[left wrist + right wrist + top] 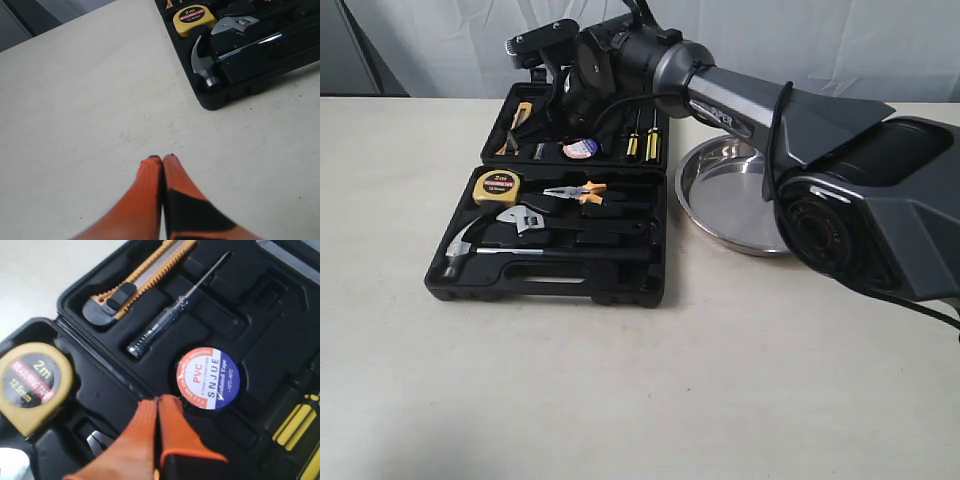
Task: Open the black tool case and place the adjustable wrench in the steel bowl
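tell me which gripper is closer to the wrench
Right. The right gripper is shut above the open case, beside the tape measure and close to the wrench; the left gripper is shut over the table, outside the case.

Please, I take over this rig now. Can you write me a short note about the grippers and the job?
Left gripper: shut, empty, over the table beside the black tool case.
Right gripper: shut, empty, over the open case near the tape roll.
Done: case is open.
The adjustable wrench lies in its slot; the steel bowl stands beside the case, empty.
To do: grasp the wrench, put it in the bowl.
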